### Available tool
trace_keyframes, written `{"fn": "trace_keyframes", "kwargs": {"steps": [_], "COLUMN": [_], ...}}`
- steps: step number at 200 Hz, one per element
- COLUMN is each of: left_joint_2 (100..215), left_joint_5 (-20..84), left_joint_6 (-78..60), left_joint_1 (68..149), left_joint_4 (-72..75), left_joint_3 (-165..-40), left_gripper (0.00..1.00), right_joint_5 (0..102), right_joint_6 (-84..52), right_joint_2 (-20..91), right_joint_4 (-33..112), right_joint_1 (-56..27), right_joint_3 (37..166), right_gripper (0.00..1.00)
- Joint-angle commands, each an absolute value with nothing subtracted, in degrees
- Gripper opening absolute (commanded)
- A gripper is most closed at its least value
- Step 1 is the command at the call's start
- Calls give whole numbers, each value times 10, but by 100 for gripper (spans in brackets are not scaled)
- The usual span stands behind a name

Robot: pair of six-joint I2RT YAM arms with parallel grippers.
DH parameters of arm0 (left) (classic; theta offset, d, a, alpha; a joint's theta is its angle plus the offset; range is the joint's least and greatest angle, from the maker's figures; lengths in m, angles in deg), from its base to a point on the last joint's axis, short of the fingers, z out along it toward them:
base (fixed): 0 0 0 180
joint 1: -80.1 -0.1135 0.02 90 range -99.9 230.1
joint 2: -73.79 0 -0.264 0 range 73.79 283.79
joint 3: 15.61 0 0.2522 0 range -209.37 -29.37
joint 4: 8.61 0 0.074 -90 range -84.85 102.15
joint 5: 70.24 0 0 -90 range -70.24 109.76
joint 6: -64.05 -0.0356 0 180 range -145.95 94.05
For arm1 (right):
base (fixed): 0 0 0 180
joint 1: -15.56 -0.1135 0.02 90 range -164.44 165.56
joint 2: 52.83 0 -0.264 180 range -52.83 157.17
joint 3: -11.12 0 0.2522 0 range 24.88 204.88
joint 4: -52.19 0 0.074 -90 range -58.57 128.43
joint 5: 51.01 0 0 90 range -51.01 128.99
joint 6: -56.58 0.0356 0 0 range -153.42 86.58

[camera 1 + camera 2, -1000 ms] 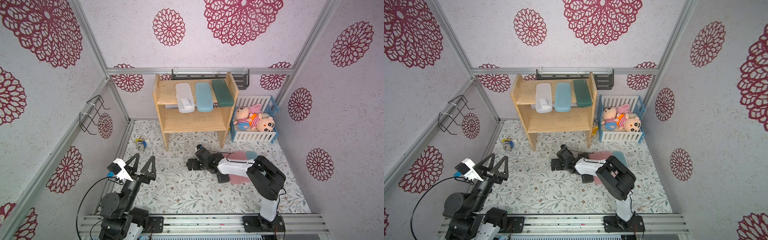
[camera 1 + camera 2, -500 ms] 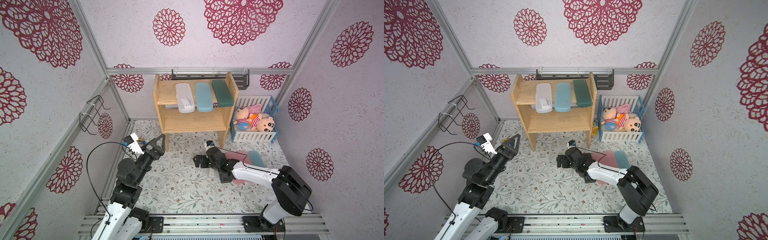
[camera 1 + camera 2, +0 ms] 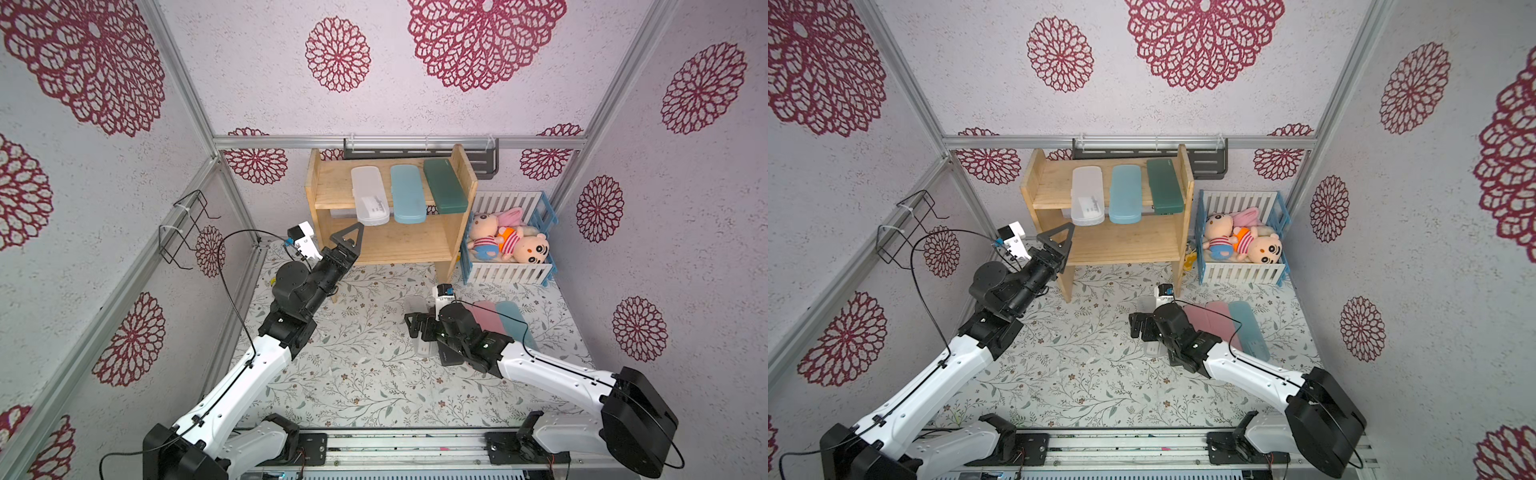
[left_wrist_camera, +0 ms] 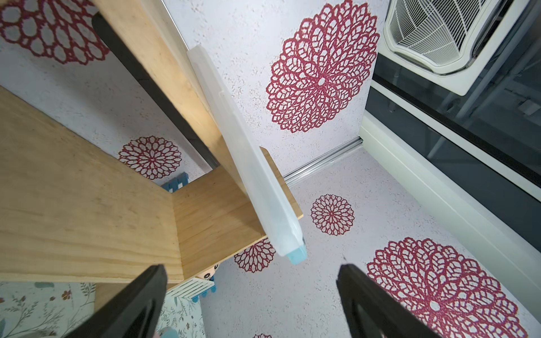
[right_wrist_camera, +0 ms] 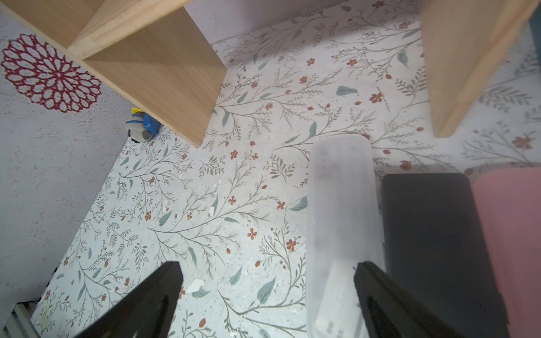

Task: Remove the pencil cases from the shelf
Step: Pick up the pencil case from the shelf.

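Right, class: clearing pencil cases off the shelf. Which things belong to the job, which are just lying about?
Job: shelf; on it white case, blue case, green case; floor cases.
Lying about: crate, dolls, rack, wire basket, toy.

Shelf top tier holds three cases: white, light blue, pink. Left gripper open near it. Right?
One slip: the third case is dark green, not pink, as both top views show. The rest holds: the white case and light blue case lie beside it on the shelf top tier, and the left gripper is open near it.
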State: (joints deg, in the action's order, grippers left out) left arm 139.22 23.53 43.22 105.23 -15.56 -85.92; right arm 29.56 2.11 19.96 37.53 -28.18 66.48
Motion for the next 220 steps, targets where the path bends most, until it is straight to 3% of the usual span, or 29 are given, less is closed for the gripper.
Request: {"fn": "trace_keyframes", "kwargs": {"steps": [1,54,166,188,220], "left_joint_2": [1400,1449,1505,1511,1514], "left_joint_5": [225,230,244,250,256], "left_joint_6": [435,454,485,487,479], "left_joint_1": [1054,1044,1045,1044,1046], "left_joint_4": [-192,-177,-214,-214,-242], "left_joint_3": [-890,-941,-959,-959,-953], "left_gripper": [97,100,90,84,63], "right_joint_5": [278,268,259,261,259], "right_joint_6": [12,19,9,8,8], "right_joint_2": [161,117,80,80,77], "right_joint_4": [371,358,340,339,337], "right_joint_1": [-273,-261,-242,-241,-241], "right_joint_3": [657,634,608,609,609], "right_gripper": [99,99,99,99,99]}}
